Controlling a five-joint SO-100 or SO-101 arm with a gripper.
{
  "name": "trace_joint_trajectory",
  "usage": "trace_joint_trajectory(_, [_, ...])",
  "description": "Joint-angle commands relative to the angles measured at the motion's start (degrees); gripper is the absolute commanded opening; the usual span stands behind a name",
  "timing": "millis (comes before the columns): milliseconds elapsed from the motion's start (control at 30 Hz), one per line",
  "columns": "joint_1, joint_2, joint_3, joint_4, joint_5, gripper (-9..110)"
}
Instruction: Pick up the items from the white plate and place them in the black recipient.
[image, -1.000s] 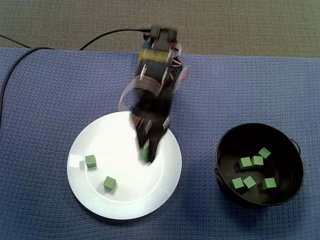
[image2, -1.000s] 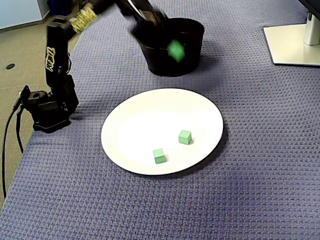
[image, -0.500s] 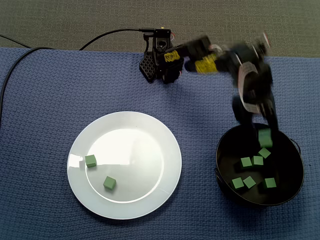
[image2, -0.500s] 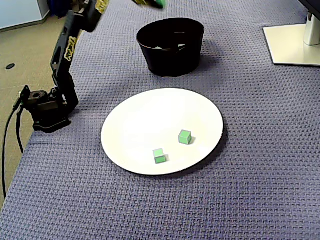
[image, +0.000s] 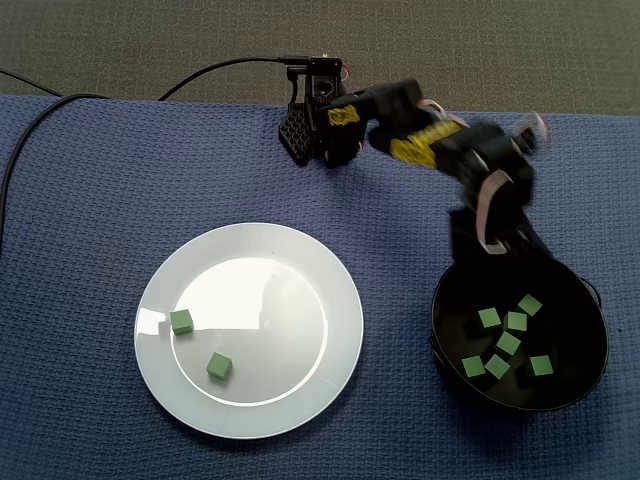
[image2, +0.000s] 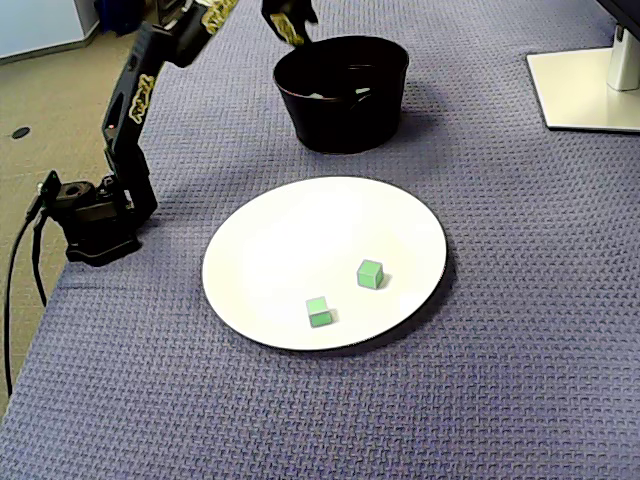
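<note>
In a fixed view, two cubes (image: 181, 321) on plate (image: 300, 262), more in bowl (image: 447, 318) rightward

We see the arm (image: 405, 130) stretch from its base (image: 312, 128) at the upper middle of a fixed view out to the right, elbow bent, with the pincer (image: 492, 240) pointing down at centre right, too blurred for us to tell how its jaws stand.

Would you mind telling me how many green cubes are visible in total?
9 green cubes: two on the white plate, lower left in the top-down fixed view; seven in the black bowl, clustered on its floor. None looks hidden.
</note>
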Motion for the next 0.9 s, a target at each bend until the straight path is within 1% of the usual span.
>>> trace_joint_trajectory(0, [14.9, 18.2, 3.7, 11.9, -14.0, 40])
trace_joint_trajectory(67, [23.6, 22.7, 9.0, 10.7, -16.2, 39])
trace_joint_trajectory(167, [37.1, 26.1, 18.9, 6.8, -15.0, 36])
trace_joint_trajectory(233, [45.3, 27.9, 27.8, -0.1, -9.4, 36])
trace_joint_trajectory(300, [52.4, 29.1, 35.9, -7.1, -0.9, 36])
trace_joint_trajectory(400, [59.9, 28.6, 46.8, -17.1, 6.5, 32])
trace_joint_trajectory(500, [65.0, 24.6, 52.8, -26.1, 9.8, 31])
trace_joint_trajectory(567, [67.3, 21.5, 53.8, -29.2, 11.3, 31])
trace_joint_trajectory(700, [70.4, 14.5, 50.6, -30.3, 16.0, 32])
trace_joint_trajectory(867, [69.7, 6.9, 46.0, -30.1, 21.1, 32])
